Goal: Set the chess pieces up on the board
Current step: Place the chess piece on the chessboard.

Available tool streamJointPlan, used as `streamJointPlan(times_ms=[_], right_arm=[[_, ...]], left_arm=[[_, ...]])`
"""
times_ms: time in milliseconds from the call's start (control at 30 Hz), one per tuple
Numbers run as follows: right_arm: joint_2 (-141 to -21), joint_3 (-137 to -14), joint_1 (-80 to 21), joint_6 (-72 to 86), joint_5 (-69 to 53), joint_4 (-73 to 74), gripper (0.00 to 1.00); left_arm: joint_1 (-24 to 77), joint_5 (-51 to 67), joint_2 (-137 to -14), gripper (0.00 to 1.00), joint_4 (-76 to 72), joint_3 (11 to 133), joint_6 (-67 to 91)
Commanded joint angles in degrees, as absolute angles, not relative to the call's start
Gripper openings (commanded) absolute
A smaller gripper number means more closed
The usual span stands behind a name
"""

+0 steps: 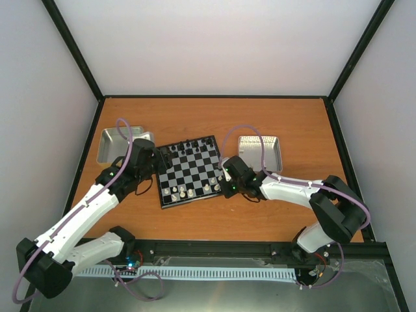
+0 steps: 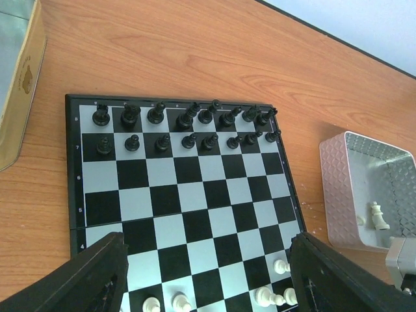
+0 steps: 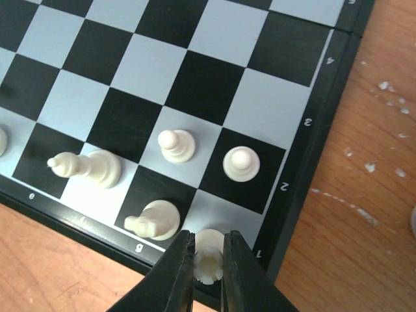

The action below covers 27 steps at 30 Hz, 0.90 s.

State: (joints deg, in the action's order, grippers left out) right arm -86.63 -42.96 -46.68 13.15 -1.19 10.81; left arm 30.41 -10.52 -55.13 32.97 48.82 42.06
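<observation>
The board [image 1: 192, 171] lies mid-table, black figures [image 2: 188, 120] filling its two far rows. My right gripper [image 3: 209, 272] is shut on a cream-white rook [image 3: 209, 260] that stands on the board's [image 3: 201, 78] near right corner square. Beside it stand a knight [image 3: 153, 220], a bishop [image 3: 88, 168] and two pawns [image 3: 176, 144] [image 3: 240, 162]. My left gripper [image 2: 208, 286] hangs open above the board's [image 2: 195, 195] left edge with nothing between its fingers [image 2: 91, 279]. More white pieces [image 2: 281, 266] show on the board's near side.
A silver tray [image 1: 114, 144] sits left of the board and another [image 1: 260, 153] to its right. The right tray [image 2: 338, 188] holds a white piece [image 2: 377, 216]. Black frame rails border the table.
</observation>
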Motion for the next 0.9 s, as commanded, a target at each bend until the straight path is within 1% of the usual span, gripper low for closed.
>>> streamJointPlan(times_ms=[0, 100, 200, 333, 433, 533, 633, 700, 833, 867], right_arm=[[-87.15, -43.80, -47.38, 13.18, 3.12, 8.96, 0.13], [-87.72, -43.75, -47.37, 13.13, 2.08, 8.28, 0.17], [-87.88, -44.08, -47.37, 13.43, 0.45, 8.56, 0.25], [-85.67, -43.84, -47.37, 14.23, 0.08, 9.41, 0.28], [-83.03, -43.94, -47.42, 15.43, 2.74, 11.65, 0.30], [-79.09, -43.99, -47.26, 17.40, 6.42, 12.91, 0.34], [-75.56, -44.54, -47.19, 20.56, 11.83, 14.32, 0.34], [-73.31, -44.50, -47.04, 22.29, 14.29, 14.60, 0.34], [-71.71, -44.01, -46.36, 24.13, 15.97, 14.43, 0.34], [-71.78, -44.00, -46.21, 24.44, 16.10, 14.57, 0.34]], left_arm=[[29.97, -10.09, -55.15, 0.69, 31.91, 48.87, 40.99], [29.97, -8.77, -55.35, 0.69, 31.24, 48.73, 40.62], [29.97, -5.76, -55.69, 0.69, 29.88, 48.47, 39.23], [29.97, -2.19, -56.62, 0.68, 29.08, 48.33, 37.59], [29.97, 1.70, -57.57, 0.68, 27.49, 48.18, 35.91], [29.97, 9.51, -59.95, 0.67, 24.95, 48.33, 33.42], [29.97, 17.25, -64.57, 0.60, 23.46, 48.98, 31.50], [29.97, 20.33, -69.12, 0.51, 23.46, 49.61, 30.93], [30.30, 25.37, -77.47, 0.28, 22.68, 51.01, 29.98], [30.70, 26.07, -79.05, 0.24, 22.34, 51.49, 29.80]])
